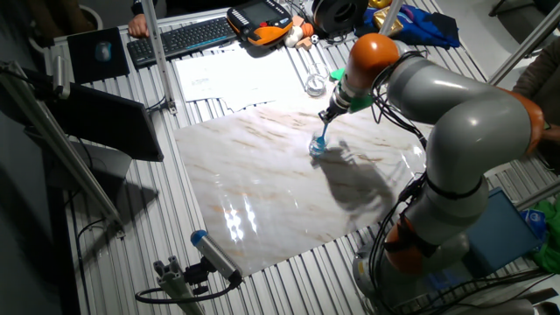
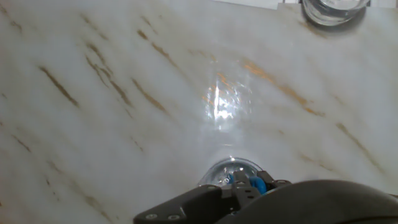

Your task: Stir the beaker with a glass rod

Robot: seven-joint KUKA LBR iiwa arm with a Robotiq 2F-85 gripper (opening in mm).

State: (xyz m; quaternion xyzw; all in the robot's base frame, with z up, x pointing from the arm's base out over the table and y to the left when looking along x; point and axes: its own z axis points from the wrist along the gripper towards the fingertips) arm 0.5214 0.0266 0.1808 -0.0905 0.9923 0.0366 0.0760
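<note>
The beaker point(image 1: 317, 147), a tiny clear glass cup, stands upright on the marble sheet point(image 1: 262, 184), right of its middle. The glass rod point(image 1: 323, 132), thin and light blue, slants down from my gripper point(image 1: 330, 115) into the beaker. The gripper hangs just above and to the right of the beaker, shut on the rod's top end. In the hand view the beaker point(image 2: 231, 169) sits at the bottom edge, partly covered by the dark fingers point(image 2: 186, 208). A blue piece point(image 2: 256, 185) shows between them. The rod's lower tip is hidden inside the glass.
An untinted clear glass vessel point(image 1: 315, 85) stands behind the beaker, off the sheet's far edge, and shows in the hand view point(image 2: 333, 9) at top right. Papers point(image 1: 227, 74), a keyboard point(image 1: 179, 37) and an orange pendant point(image 1: 262, 24) lie at the back. A tube-shaped device point(image 1: 214, 256) sits at the front left.
</note>
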